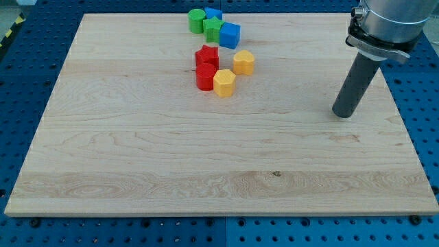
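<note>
A pale wooden board [206, 158] is lying flat, filling most of the view. A blue perforated surface [27, 82] is showing around its edges, with a yellow-black striped strip [8, 27] sitting at the view's top left.

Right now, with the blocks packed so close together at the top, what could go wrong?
1. The red blocks and the yellow block seem to touch, so pushing one would likely drag its neighbour.
2. The green and blue blocks sit near the board's top edge and could slide off.
3. My tip stands far to the view's right.
</note>
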Robot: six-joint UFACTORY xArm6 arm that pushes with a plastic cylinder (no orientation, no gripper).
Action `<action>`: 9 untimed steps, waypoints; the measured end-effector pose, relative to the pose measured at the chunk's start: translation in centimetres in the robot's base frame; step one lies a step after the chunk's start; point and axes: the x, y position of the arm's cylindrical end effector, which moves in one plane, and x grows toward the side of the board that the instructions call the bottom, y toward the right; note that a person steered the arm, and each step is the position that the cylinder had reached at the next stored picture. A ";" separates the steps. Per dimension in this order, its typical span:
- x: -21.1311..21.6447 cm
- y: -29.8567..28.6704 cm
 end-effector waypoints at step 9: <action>-13.8 -17.1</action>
